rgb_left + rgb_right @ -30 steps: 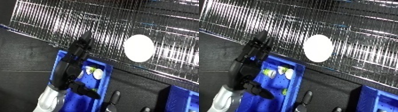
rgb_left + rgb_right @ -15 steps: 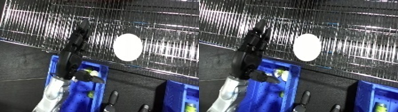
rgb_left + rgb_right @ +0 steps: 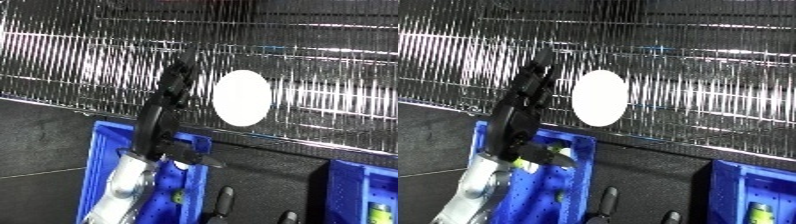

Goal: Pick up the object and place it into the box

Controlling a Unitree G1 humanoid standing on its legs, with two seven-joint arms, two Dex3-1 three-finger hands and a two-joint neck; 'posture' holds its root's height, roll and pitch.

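Wire-mesh metal screen (image 3: 320,60) filled the background, with a flat white oval disc (image 3: 242,97) set against it. Below lay the dark desk (image 3: 40,135).

Blue perforated plastic bin (image 3: 102,150) sat at lower left. A second blue bin (image 3: 364,182) sat at lower right, well apart from it.

Left hand (image 3: 156,127): open, fingers straight and pointing up across the mesh, thumb out to the side, holding nothing.

Small yellow-green and white object (image 3: 554,149) lay inside the left bin, just below the hand and partly hidden by it. Its exact shape could not be made out.

Change over the last second: the whole view levelled out, so the camera had moved. Against the bin rim, the hand reached higher than it had. The object kept its place in the bin.

Judgement: the hand was moving toward the white disc to grasp it.

Dark shapes at the lower edge (image 3: 222,200) may have been the right hand; its state could not be told.
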